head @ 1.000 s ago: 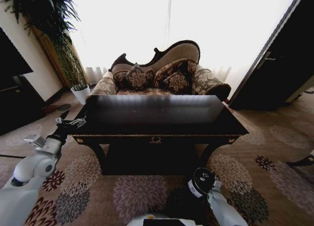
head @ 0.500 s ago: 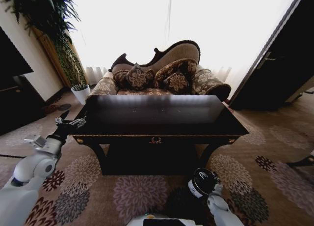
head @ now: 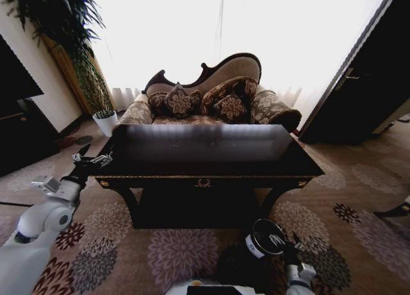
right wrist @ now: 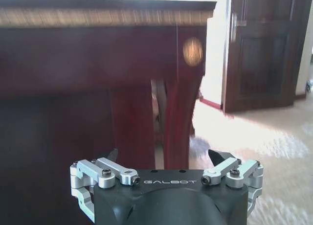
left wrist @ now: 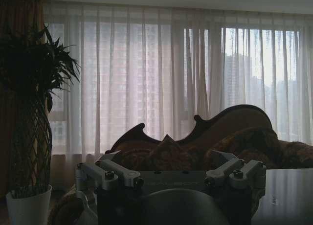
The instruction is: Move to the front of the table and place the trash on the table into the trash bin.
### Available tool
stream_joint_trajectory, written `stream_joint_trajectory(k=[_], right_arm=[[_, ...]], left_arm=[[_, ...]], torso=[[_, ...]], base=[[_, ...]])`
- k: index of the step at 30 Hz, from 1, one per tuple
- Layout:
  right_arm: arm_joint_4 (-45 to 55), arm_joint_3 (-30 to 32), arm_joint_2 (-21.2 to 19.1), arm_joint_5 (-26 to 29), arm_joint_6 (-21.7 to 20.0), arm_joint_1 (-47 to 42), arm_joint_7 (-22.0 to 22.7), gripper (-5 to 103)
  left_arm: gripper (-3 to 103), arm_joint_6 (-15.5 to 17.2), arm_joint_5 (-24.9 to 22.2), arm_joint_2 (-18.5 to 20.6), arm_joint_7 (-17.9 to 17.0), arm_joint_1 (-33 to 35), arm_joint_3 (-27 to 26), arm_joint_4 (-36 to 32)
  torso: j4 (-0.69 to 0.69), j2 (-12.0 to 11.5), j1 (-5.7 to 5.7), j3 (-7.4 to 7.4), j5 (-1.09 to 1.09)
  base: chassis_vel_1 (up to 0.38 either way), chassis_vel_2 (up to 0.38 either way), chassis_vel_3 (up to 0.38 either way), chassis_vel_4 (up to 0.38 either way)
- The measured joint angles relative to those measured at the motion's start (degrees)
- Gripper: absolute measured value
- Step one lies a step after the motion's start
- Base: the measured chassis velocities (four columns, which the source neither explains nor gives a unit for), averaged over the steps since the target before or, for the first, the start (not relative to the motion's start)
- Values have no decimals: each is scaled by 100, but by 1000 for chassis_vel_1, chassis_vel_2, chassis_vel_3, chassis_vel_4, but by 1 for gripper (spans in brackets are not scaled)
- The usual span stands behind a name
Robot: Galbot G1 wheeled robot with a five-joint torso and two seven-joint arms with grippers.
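Observation:
The table [head: 211,170] stands straight ahead with a glossy black top, and its gold-trimmed edge [right wrist: 98,17] and curved leg fill the right wrist view. The trash is out of view. On the carpet in front of the table's right half sits the trash bin [head: 262,236], black with a white label. My right gripper [head: 286,242] [right wrist: 165,156] hangs low just right of the bin, open and holding nothing, facing the table leg. At the table's left end my left gripper [head: 93,158] [left wrist: 168,161] sits higher than the top, open and holding nothing.
A carved sofa [head: 211,99] with cushions stands behind the table. A tall plant in a white pot [head: 106,122] is at the back left, a dark cabinet [head: 16,125] at the left, a dark door [head: 359,90] at the right. Patterned carpet lies around the table.
My right arm has drawn back and swung right, off the bin's rim; its gripper now points at the table. The left arm, bin and table have not moved.

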Motion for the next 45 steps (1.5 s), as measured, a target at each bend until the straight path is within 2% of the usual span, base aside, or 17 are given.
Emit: stream_joint_trajectory(k=[8, 17, 20, 21, 26, 27, 30, 34, 45], right_arm=[[1510, 512, 11, 107, -268, -604, 52, 100], [2196, 742, -389, 190, -936, -271, 191, 100], [2295, 721, -914, 226, -1322, 234, 329, 100], [2295, 721, -914, 226, -1322, 234, 329, 100], [2624, 668, -1805, 629, -1926, 916, 551, 100], [2624, 668, -1805, 629, -1926, 916, 551, 100], [2759, 561, -2175, 827, -2176, 1256, 695, 100], [2759, 410, -2343, 907, -2279, 1433, 730, 100], [2720, 377, -2341, 940, -2316, 1427, 677, 100]], left_arm=[[100, 0, 0, 0, 0, 0, 0, 0], [100, 0, 0, 0, 0, 0, 0, 0], [100, 0, 0, 0, 0, 0, 0, 0], [100, 0, 0, 0, 0, 0, 0, 0], [100, 0, 0, 0, 0, 0, 0, 0], [100, 0, 0, 0, 0, 0, 0, 0], [100, 0, 0, 0, 0, 0, 0, 0], [100, 0, 0, 0, 0, 0, 0, 0], [100, 0, 0, 0, 0, 0, 0, 0]], torso=[[-1, 0, 0, 0, 1], [0, -1, 1, 1, 1], [0, -1, 1, 1, 3], [0, -1, 1, 1, 3], [1, -1, 1, 2, 1], [1, -1, 1, 2, 1], [1, -1, 1, 2, 0], [1, -2, 2, 2, 1], [-1, -2, 1, 2, 1]], base=[[0, 0, 0, 0], [0, 0, 0, 0], [0, 0, 0, 0], [0, 0, 0, 0], [0, 0, 0, 0], [0, 0, 0, 0], [0, 0, 0, 0], [0, 0, 0, 0], [0, 0, 0, 0]])
